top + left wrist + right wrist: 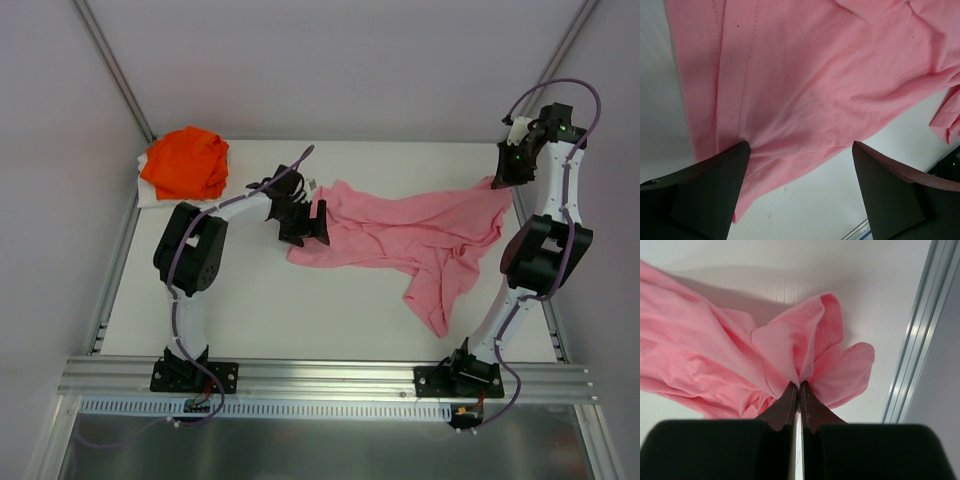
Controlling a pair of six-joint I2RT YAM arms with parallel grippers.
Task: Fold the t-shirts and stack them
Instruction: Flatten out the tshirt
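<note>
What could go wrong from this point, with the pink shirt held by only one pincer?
The right pincer grips only a small bunched fold of the pink shirt, so a pull might slip it free.
The left pincer is open over the shirt's stitched edge and may close on several layers or miss.
The shirt lies twisted, and folding it now could lock in creases.

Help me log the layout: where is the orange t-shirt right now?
In the top view, the orange t-shirt sits folded at the far left corner of the table, left of the left gripper and apart from the pink t-shirt.
</note>
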